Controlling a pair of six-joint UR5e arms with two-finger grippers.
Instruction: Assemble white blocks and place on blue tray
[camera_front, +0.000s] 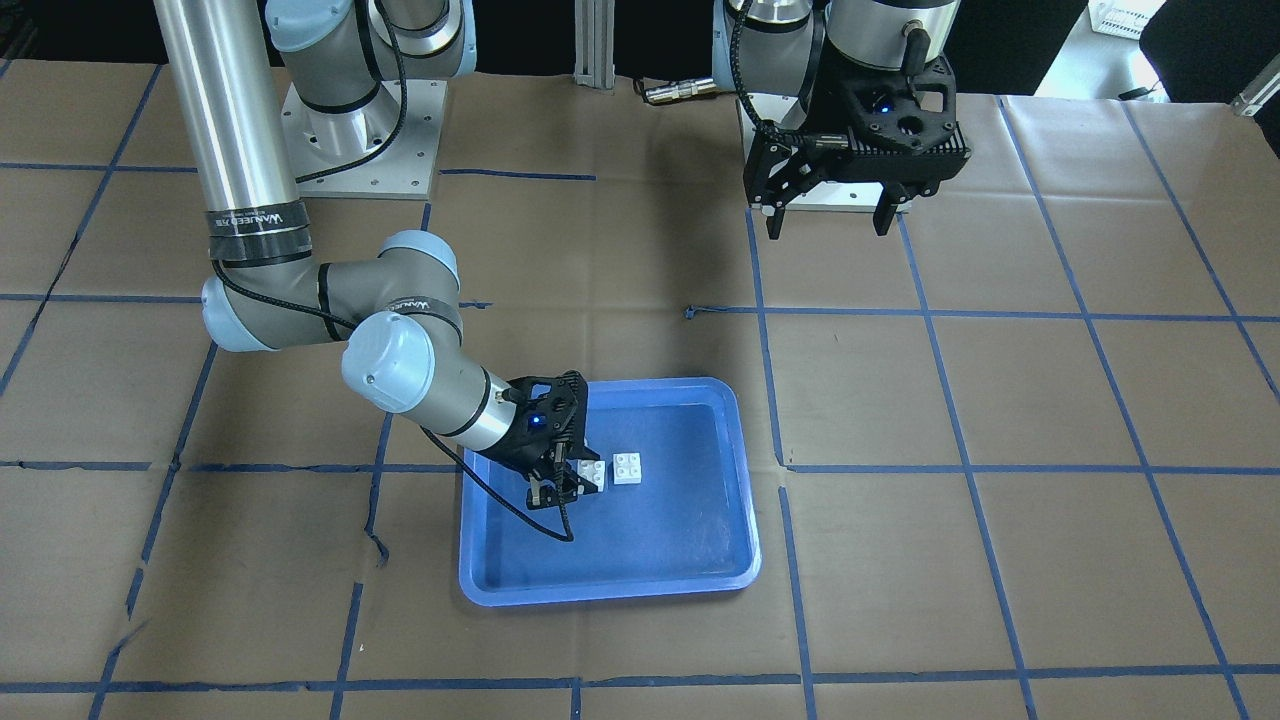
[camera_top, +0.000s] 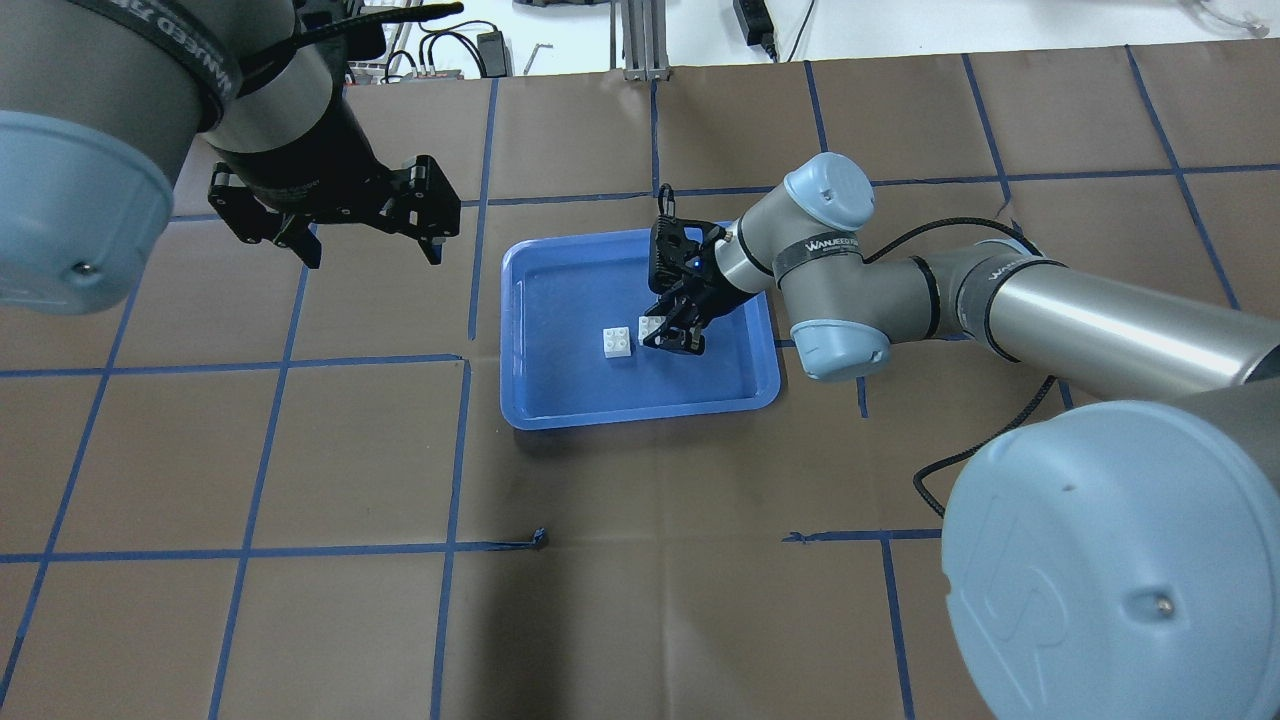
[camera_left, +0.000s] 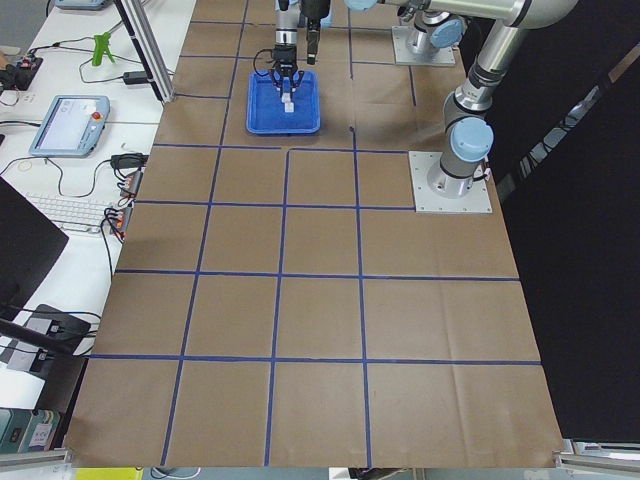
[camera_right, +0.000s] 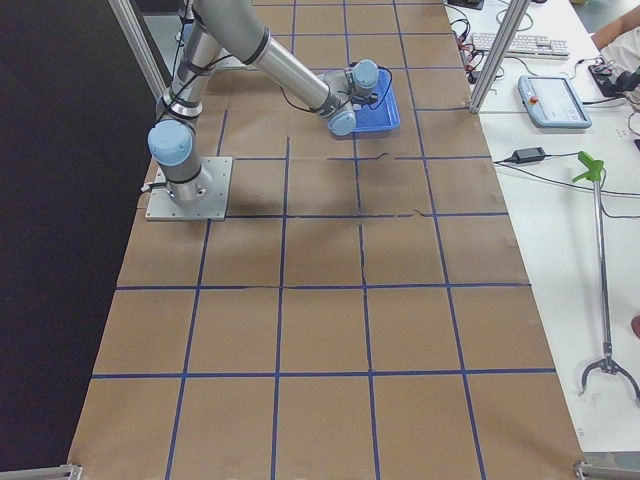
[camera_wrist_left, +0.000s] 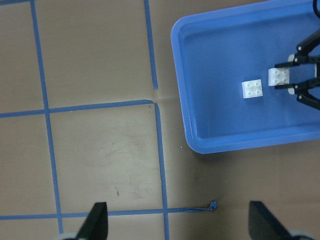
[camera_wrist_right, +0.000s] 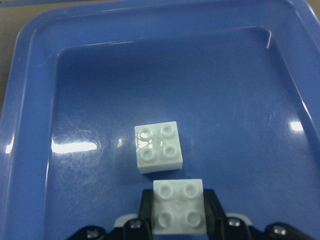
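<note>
The blue tray lies mid-table. One white block sits loose on the tray floor, studs up. My right gripper is low inside the tray, shut on the second white block, which sits right beside the loose one with a small gap. I cannot tell whether the held block touches the floor. My left gripper is open and empty, high above the table to the tray's side. The left wrist view shows both blocks.
Brown paper with a blue tape grid covers the table. The arm bases stand at the robot's edge. Desks with a keyboard and tablets lie beyond the table's far side. The tray also shows in the side views.
</note>
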